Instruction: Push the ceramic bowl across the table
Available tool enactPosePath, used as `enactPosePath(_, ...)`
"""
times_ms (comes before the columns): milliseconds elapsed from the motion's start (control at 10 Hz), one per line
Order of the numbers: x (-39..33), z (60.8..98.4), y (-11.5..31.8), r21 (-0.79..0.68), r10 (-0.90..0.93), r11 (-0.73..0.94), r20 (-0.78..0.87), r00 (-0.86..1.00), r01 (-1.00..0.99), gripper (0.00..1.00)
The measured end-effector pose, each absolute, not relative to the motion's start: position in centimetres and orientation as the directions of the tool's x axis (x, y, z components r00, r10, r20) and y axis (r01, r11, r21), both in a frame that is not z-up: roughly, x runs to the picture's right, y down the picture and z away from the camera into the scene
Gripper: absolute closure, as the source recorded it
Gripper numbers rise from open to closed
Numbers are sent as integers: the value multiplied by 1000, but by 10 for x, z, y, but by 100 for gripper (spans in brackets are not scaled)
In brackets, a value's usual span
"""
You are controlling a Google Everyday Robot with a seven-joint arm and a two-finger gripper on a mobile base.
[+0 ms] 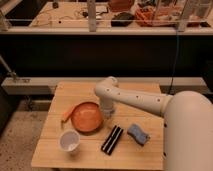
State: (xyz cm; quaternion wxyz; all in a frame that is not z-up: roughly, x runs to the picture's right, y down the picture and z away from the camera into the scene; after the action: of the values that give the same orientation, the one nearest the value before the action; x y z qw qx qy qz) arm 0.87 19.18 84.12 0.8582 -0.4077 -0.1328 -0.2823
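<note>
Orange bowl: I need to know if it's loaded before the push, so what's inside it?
The bowl looks empty, its inside bare. The gripper sits at its right rim, hiding that edge. A carrot lies outside, at its left.

Wooden table (145, 94) carries ceramic bowl (86, 117), white cup (69, 141), claw (108, 113) beside.

The robot's arm (150, 100) is smooth, cream-white and tubular, widening into a broad rounded shell at the lower right. Small dark dots, like screws or holes, run along its rounded elbow section. The gripper (107, 114) sits at the arm's end, a pale stub beside the orange bowl.
</note>
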Motion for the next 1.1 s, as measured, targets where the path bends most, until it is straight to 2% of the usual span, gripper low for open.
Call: enactPosePath(1100, -15, 841, 192, -584, -423, 477, 502, 754, 657, 98)
